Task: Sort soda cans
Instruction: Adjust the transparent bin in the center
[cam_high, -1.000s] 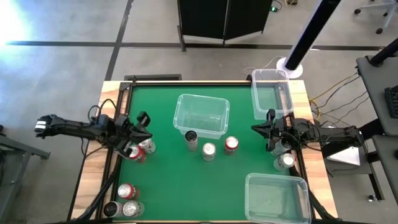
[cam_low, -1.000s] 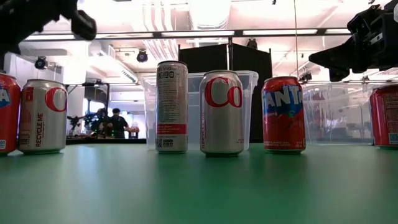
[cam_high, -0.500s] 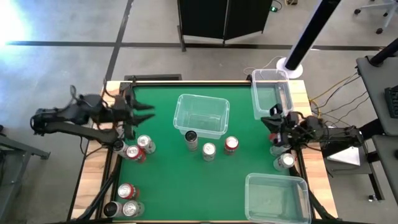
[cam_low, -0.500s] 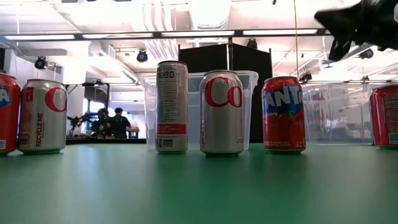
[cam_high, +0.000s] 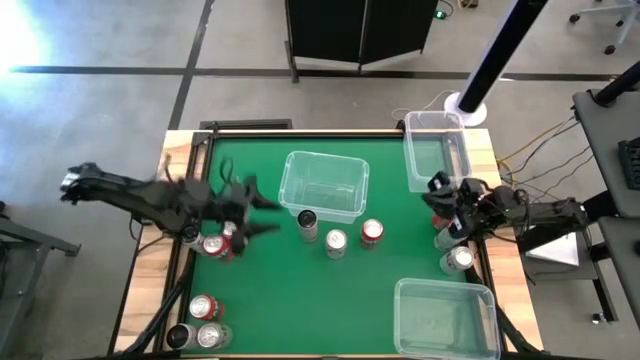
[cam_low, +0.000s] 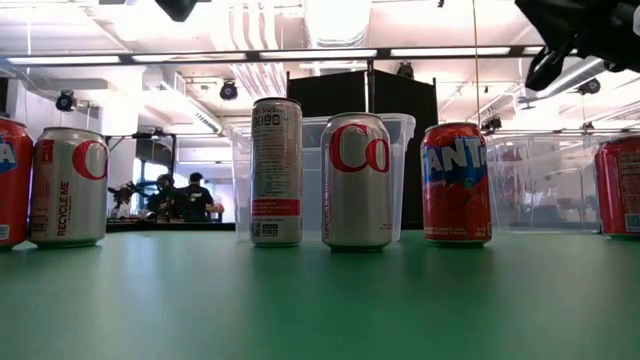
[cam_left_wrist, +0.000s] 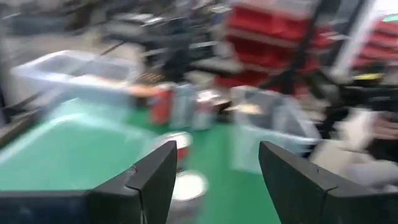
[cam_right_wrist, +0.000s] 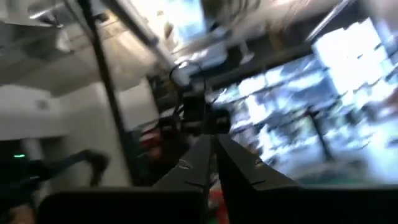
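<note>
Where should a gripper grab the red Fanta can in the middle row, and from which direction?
Take the Fanta can across its cylindrical side wall near mid-height. It stands upright with its silver top up. Coming from above looks best: the silver Coke can stands close on one side and the clear bin just behind, so a level approach seems tight there.

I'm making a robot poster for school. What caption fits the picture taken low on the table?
Three soda cans stand in a row on the green table before a clear bin.

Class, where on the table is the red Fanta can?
In the high view the red Fanta can stands mid-table, right of a silver can, just below the central clear bin.
</note>
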